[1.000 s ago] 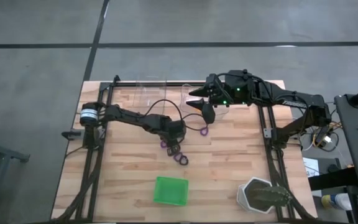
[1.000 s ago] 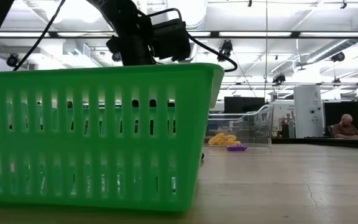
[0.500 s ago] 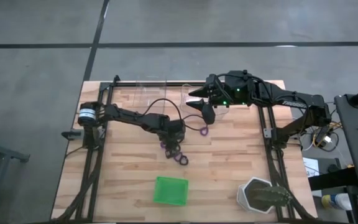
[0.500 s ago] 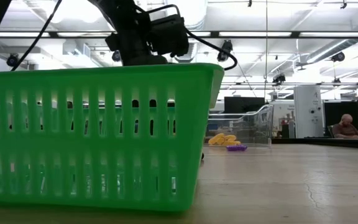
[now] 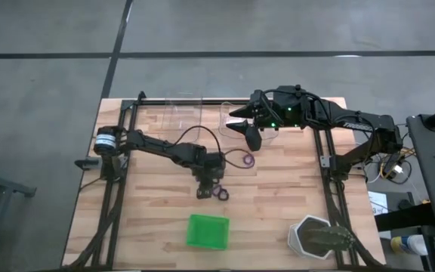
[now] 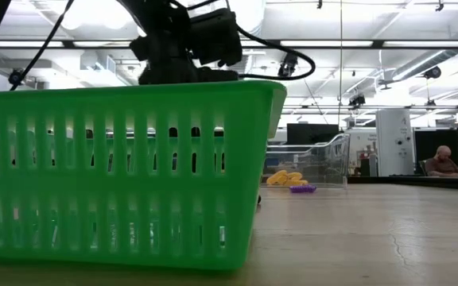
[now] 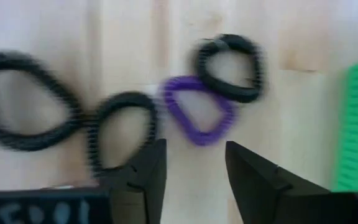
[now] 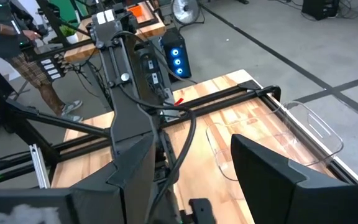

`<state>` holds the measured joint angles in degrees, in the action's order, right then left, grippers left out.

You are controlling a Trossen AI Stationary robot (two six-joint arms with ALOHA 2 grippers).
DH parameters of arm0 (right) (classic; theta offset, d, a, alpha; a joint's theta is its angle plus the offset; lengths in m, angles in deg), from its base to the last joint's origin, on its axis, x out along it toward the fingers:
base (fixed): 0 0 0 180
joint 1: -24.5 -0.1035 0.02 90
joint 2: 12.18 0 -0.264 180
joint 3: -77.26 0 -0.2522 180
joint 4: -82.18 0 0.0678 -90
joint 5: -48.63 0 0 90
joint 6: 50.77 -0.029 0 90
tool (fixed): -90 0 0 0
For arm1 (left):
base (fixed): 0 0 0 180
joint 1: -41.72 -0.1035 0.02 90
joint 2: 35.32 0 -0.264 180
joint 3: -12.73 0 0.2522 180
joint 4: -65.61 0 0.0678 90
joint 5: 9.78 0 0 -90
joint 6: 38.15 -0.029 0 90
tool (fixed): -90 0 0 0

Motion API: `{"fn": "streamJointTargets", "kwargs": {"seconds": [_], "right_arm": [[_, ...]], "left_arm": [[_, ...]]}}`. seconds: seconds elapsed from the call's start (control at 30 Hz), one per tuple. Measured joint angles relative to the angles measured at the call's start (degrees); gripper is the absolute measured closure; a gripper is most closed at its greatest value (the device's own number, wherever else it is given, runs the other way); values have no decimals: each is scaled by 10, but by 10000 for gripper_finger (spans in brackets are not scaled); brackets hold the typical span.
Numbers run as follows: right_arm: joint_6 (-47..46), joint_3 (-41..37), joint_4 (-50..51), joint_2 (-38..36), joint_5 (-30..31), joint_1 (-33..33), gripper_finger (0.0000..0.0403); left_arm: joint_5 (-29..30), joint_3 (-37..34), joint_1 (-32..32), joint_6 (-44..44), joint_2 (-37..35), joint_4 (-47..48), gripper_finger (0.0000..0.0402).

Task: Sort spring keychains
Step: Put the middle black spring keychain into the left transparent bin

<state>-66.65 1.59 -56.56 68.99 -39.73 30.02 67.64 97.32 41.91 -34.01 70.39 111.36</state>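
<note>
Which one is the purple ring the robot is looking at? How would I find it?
Find the left gripper over the middle of the wooden table, near the green tray. Just past its open fingers lies a row of small coiled rings. The purple keychain is the only coloured one, between two black keychains.

A: What is the table [image 5: 278,196] made of?
B: Pale wood planks with a matt, grained finish are seen.

A: And the keychains [image 7: 199,109]?
B: Coiled, ribbed plastic cord is shown, purple and black, slightly glossy.

A: The tray [image 6: 118,167] at six o'clock?
B: Slotted green plastic, smooth with a soft sheen. At twelve o'clock, clear glossy plastic bins [image 5: 183,113] are seen.

A: The fingers [image 7: 253,180]?
B: Matt black.
</note>
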Motion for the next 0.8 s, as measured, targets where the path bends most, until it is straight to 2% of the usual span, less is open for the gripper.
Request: {"fn": "streamJointTargets", "kwargs": {"seconds": [0.33,0.8], "right_arm": [[5,-1,0,0,0,0,197],[4,-7,-2,1,0,0,197]], "left_arm": [[39,0,0,-24,-2,0,236],[47,0,-1,-77,24,-14,236]]}}
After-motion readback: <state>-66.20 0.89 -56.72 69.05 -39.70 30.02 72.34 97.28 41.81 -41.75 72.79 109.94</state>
